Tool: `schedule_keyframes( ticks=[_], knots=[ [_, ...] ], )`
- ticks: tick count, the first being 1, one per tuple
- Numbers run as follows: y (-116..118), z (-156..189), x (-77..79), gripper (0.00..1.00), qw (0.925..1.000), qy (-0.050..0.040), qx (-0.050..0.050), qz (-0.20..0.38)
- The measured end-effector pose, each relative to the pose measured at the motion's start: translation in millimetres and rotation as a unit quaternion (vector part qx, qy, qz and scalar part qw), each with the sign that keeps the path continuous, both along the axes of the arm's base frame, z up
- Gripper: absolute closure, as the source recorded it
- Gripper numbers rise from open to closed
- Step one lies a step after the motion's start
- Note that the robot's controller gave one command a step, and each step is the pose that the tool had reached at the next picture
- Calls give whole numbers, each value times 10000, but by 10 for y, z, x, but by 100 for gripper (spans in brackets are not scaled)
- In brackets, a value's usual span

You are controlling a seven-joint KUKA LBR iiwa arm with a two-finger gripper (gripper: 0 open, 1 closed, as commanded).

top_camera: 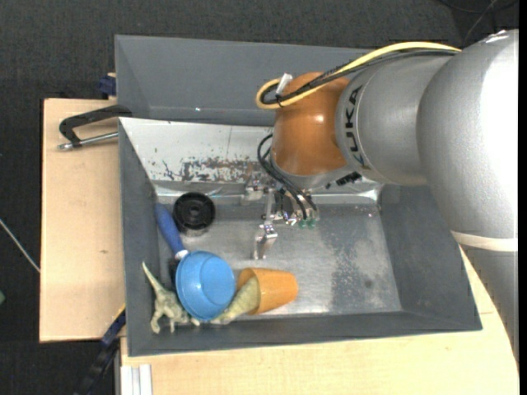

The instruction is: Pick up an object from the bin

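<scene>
My gripper [264, 242] hangs over the bare floor in the middle of the bin, below the orange wrist cover. An orange cup [272, 290] lies on its side just below it, near the front wall. To the cup's left a blue bowl-shaped cup [203, 284] rests with its mouth turned up and left. A black round cap [194, 211] sits to the gripper's left by the back wall. Nothing shows in the gripper.
A blue handle [169, 230] runs from the black cap down to the blue cup. An olive toy dinosaur [165, 307] lies in the front left corner, and a second olive piece [235, 305] sits between the two cups. The arm covers the bin's right rear.
</scene>
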State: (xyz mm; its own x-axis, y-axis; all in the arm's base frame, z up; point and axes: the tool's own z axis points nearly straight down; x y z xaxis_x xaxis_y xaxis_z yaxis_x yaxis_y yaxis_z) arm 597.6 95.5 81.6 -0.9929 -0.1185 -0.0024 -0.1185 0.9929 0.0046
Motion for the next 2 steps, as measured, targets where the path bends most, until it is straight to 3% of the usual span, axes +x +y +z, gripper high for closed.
schedule_keyframes(
  ticks=[1, 2],
  knots=[
    [691, 231, -670, 0, 9917, 2, -4, 1289],
    [1110, 9, -900, 0, 9826, -35, -111, 1854]
  ],
)
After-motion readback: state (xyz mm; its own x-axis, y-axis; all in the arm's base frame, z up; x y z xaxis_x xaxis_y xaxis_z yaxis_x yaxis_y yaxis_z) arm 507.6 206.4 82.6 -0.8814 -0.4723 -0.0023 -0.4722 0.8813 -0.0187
